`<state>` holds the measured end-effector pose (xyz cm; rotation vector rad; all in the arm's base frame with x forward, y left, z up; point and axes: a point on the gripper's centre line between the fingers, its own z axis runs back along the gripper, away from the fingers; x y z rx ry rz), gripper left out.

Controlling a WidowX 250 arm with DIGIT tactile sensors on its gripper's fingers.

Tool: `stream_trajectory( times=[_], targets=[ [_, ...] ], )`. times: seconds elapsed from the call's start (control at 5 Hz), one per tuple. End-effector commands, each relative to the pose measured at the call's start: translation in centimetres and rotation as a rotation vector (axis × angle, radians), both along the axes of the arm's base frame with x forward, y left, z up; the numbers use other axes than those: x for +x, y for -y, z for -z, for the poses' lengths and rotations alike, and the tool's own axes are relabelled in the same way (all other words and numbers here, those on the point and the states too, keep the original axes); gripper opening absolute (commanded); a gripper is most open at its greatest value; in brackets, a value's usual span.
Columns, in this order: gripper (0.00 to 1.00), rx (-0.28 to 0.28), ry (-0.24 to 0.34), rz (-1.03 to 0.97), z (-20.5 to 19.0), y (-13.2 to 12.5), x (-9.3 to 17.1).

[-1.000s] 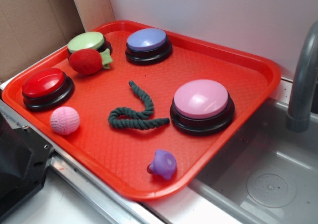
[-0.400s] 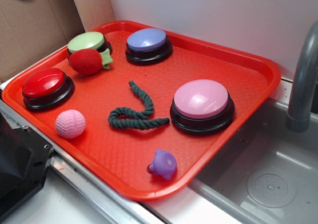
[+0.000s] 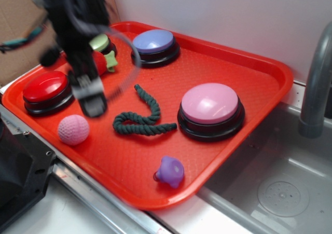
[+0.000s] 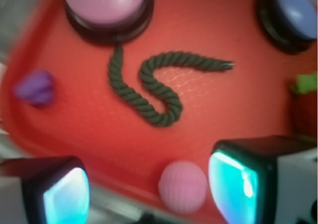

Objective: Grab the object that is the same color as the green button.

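Note:
The dark green twisted rope (image 3: 141,121) lies curled in a loop in the middle of the red tray (image 3: 244,63); in the wrist view the rope (image 4: 157,97) is ahead of the fingers. The pale green button (image 3: 99,42) sits at the tray's far left corner, mostly hidden behind my arm. My gripper (image 3: 92,100) is blurred with motion, hanging above the tray left of the rope, between the red button and the rope. In the wrist view the gripper (image 4: 149,189) has its jaws wide apart and empty, with a pink ball below them.
A red button (image 3: 45,88), a lilac-blue button (image 3: 154,43) and a large pink button (image 3: 210,107) stand on the tray. A pink ball (image 3: 73,129), a purple toy (image 3: 170,171) and a red plush strawberry (image 3: 104,62) lie there too. A sink (image 3: 280,187) and faucet (image 3: 317,83) are at right.
My arm and gripper have swung into the exterior view from the upper left, down over the tray's left side. The pink ball rolled slightly right earlier. The rope has not moved.

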<state>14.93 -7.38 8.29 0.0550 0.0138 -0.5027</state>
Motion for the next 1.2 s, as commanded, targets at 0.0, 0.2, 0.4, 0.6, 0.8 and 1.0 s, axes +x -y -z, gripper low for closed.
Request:
stream_trajectory(
  times=[0.0, 0.2, 0.4, 0.6, 0.8, 1.0],
  targets=[
    [1.00, 0.021, -0.011, 0.122, 6.4, 1.4, 3.1],
    [1.00, 0.007, 0.009, 0.216, 7.2, 3.6, 4.1],
    [0.00, -0.003, 0.029, 0.229, 6.8, 4.5, 4.7],
    [0.00, -0.024, 0.051, 0.191, 5.9, 3.7, 5.0],
    [0.00, -0.056, 0.075, 0.163, 5.4, 2.8, 5.0],
    [0.00, -0.062, 0.116, 0.142, 4.3, 2.2, 4.6]
  ],
)
